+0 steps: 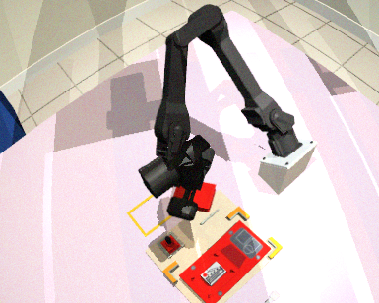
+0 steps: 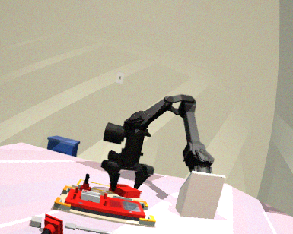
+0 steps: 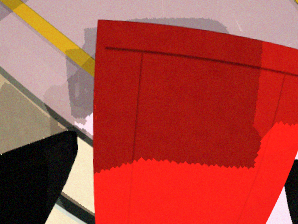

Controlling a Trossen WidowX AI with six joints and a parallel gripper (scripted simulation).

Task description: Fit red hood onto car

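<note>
Tool (image 1: 184, 209) (image 2: 125, 186) empty, chassis (image 1: 233, 256) (image 2: 113, 207) inside corner-bracketed jig (image 1: 238, 213) (image 2: 147, 220)

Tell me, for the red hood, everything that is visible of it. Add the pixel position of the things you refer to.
The hood (image 1: 207, 198) (image 2: 128, 191) (image 3: 195, 110) is a glossless-looking red shell with a flat roof and thin dark lines near its edges. It lies roof up, beyond the car chassis, between the open hand's (image 2: 126, 188) fingers, not gripped. Its corner holes cannot be seen.

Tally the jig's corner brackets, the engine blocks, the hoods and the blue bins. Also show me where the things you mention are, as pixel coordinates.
Brackets (image 1: 238, 212) (image 2: 147, 220): 4
Engine block (image 1: 214, 273) (image 2: 90, 196): 1
Hood (image 1: 207, 198) (image 2: 128, 191) (image 3: 190, 115): 1
Blue bin (image 1: 1, 120) (image 2: 63, 146): 1
Total: 7
</note>
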